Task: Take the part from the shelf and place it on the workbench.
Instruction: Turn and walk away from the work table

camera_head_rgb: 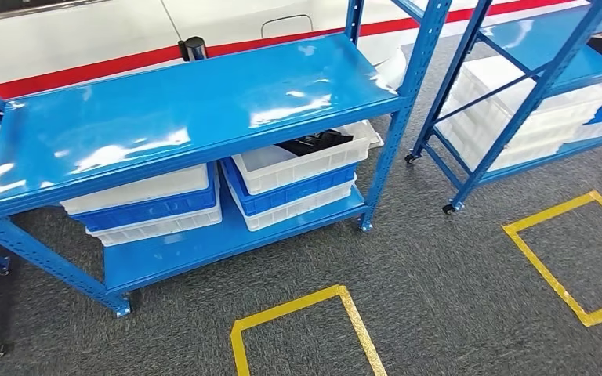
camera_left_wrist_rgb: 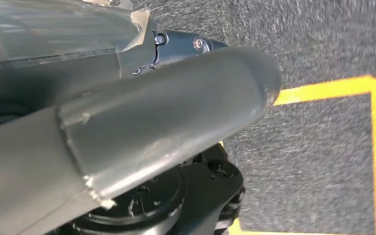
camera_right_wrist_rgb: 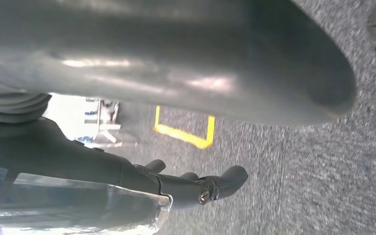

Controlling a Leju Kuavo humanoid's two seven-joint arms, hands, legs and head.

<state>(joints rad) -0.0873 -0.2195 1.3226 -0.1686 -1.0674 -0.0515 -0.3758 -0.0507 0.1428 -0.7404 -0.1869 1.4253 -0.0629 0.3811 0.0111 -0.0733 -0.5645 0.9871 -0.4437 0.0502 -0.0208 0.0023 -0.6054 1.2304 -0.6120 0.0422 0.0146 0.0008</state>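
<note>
In the left wrist view the left hand hangs over the grey carpet, its thick grey thumb across most of the frame. A dark finger shows behind the thumb, but I cannot tell whether the hand is loose or clenched; nothing is seen in it. In the right wrist view the right hand also hangs above the carpet, thumb and dark fingers held apart and extended, grasping nothing.

From the head view, yellow tape squares mark the carpet nearest the robot. Beyond them stands a blue shelf with a glossy upper board. On its lower board sit two stacks of white and blue bins. The left stack is tucked under the board. The top white bin of the right stack holds the part, a dark, flat, irregular object lying inside the bin, partly hidden by the shelf board above. A black barrier post stands beyond the far edge of the upper board. Farther right, a second blue shelf on castors carries more white bins.
</note>
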